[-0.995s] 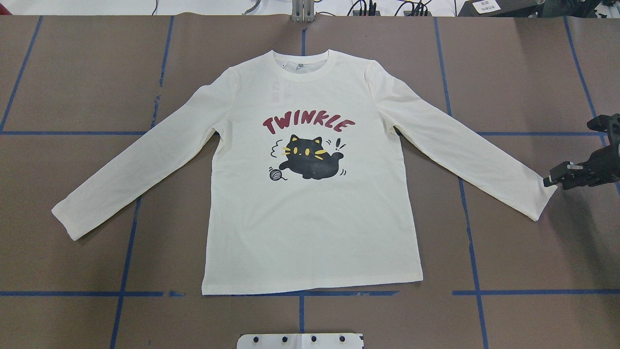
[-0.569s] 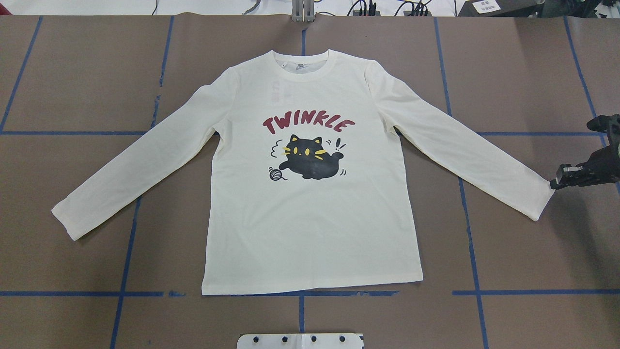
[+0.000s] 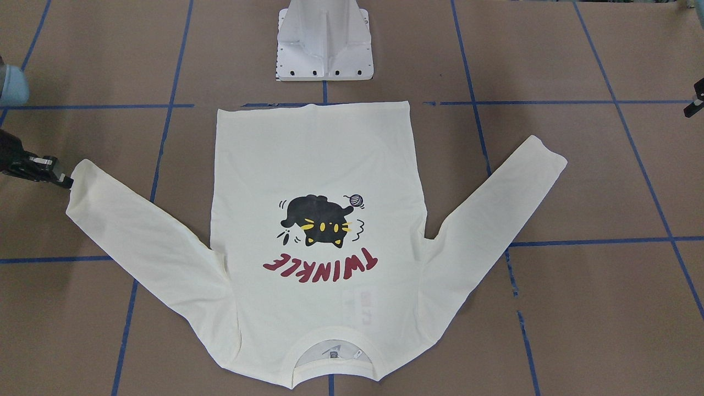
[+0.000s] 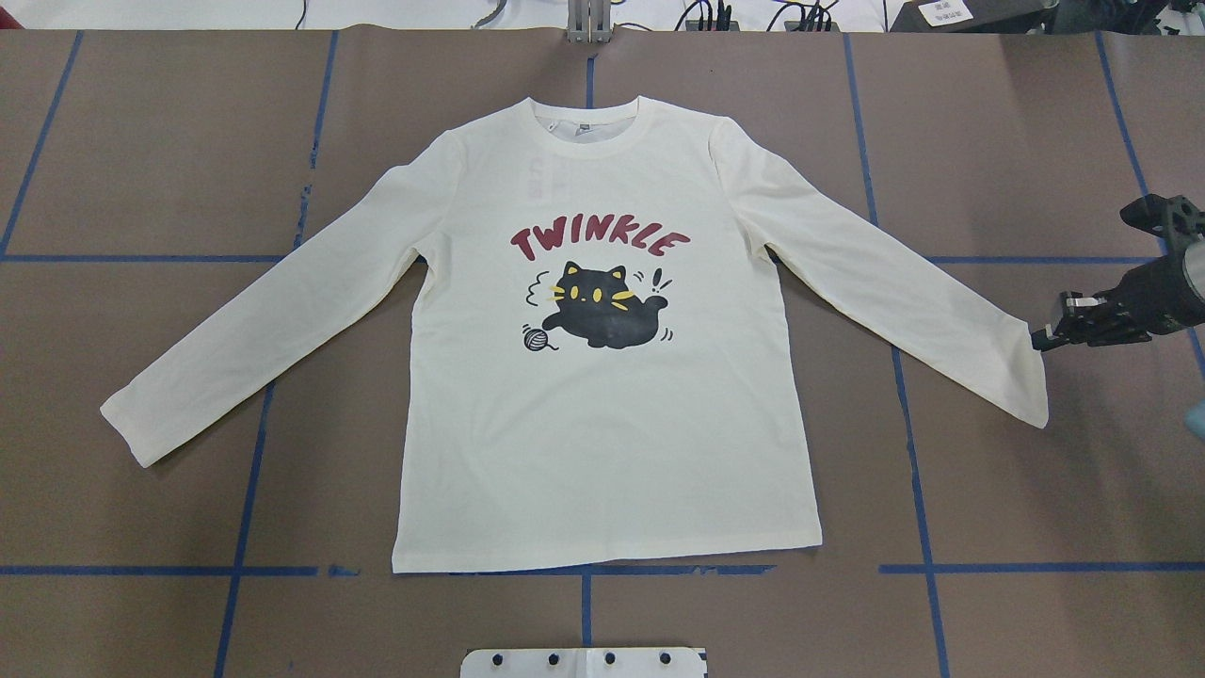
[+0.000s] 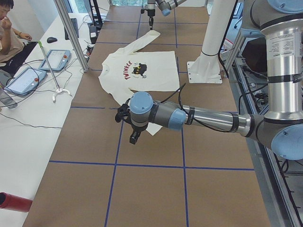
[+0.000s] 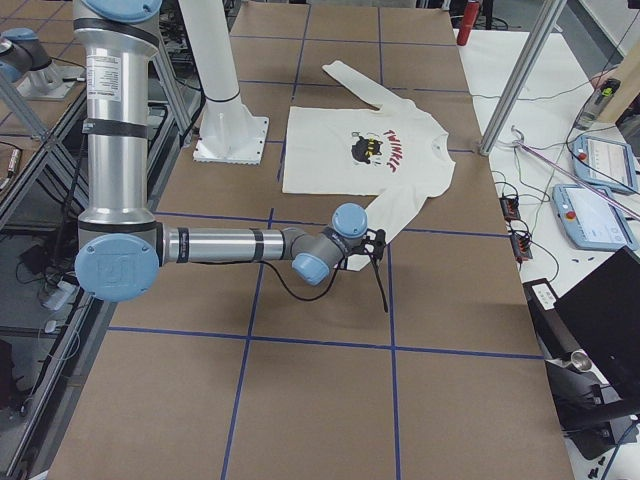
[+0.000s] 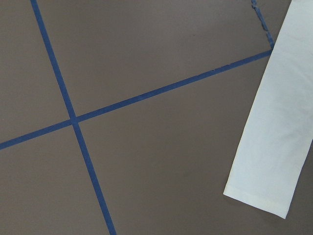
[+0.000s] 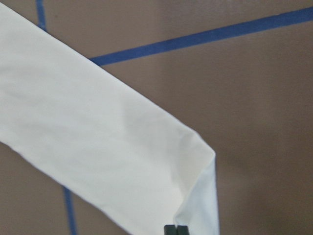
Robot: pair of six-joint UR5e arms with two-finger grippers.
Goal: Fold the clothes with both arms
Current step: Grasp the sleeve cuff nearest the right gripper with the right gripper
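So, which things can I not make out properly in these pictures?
Left gripper: cut off by the front-facing view's right edge; open or shut unclear.
Right gripper: wrist view's bottom edge hides all but its tips.
T-shirt underside: lies against the table.
Neck label text: too small everywhere.

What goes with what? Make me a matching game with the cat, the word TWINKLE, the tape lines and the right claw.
Things:
1 cat
2 word TWINKLE
3 tape lines
4 right claw

Matches:
A blue
B pinching the end of the T-shirt sleeve
C black
D red

Pairs: 1-C, 2-D, 3-A, 4-B.
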